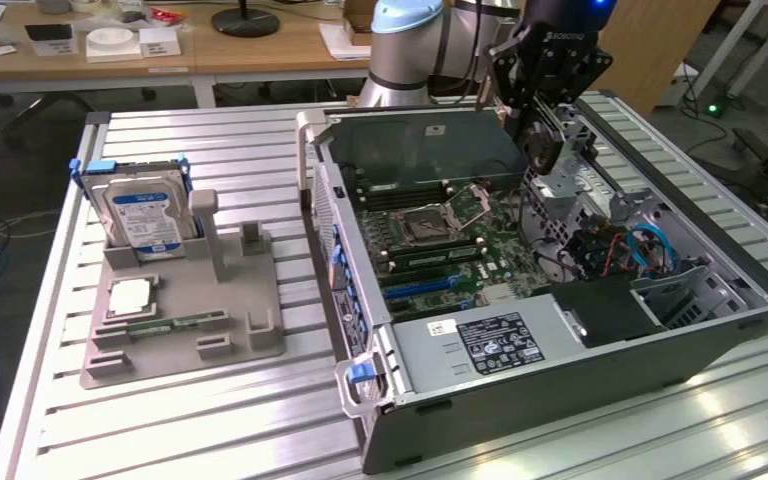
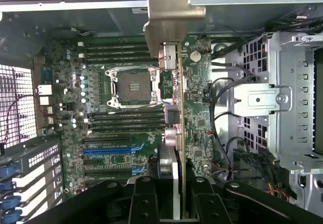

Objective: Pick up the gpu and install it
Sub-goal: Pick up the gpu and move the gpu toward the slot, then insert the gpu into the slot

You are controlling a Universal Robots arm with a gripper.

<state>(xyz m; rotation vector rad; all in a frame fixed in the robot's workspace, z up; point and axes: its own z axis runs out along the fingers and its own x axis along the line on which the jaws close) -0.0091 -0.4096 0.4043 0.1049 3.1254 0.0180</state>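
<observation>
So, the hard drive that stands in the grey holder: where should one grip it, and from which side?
Probably best at its free upper part, across the two broad flat faces, coming straight down from above: the hard drive stands upright and the grey holder encloses its lower end.

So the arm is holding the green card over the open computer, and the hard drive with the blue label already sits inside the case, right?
Not quite. The exterior view shows the hard drive standing in the grey holder on the table, to the exterior view's left of the case, not inside it. The jaws do hold the green card over the open computer.
</observation>
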